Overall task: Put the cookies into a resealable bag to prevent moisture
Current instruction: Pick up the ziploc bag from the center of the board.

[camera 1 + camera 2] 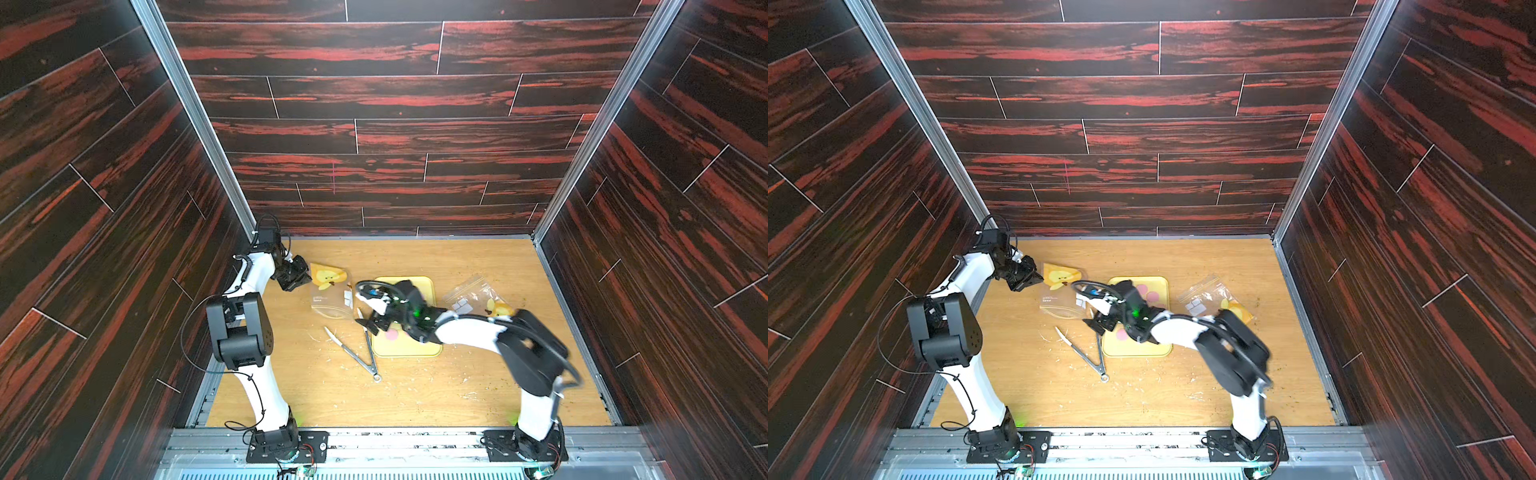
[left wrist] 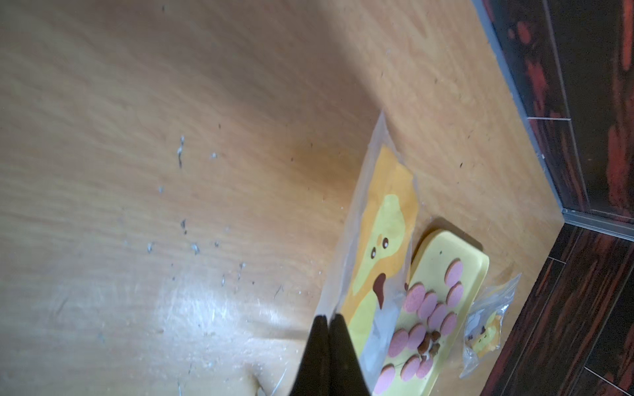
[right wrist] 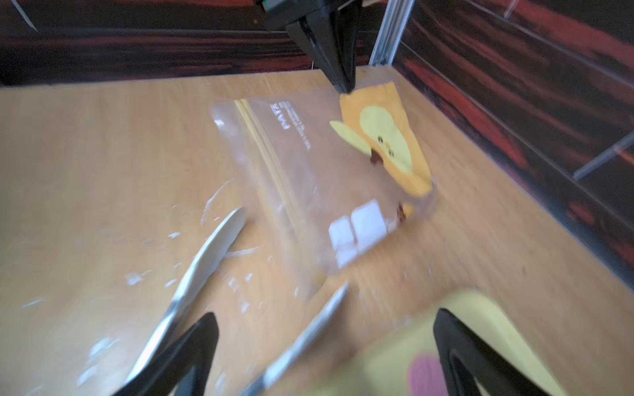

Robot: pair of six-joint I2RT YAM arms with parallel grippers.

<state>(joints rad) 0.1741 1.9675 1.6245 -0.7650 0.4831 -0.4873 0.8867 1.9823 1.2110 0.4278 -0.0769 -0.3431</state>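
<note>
Only in wrist views — left gripper [image 3: 344,87] tight on bag [image 3: 308,154] corner, right gripper [image 3: 326,315] wide apart.

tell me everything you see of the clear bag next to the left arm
The clear bag is thin see-through plastic with a yellow zip strip, white print and an orange-and-yellow cartoon bird panel. Small white squares sit inside. It hangs over the wooden table, beside the yellow tray. The left end effector, shut, pinches its corner.

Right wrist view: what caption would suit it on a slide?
Open right gripper above tongs; shut left gripper pinching a corner of the duck-print bag.
</note>
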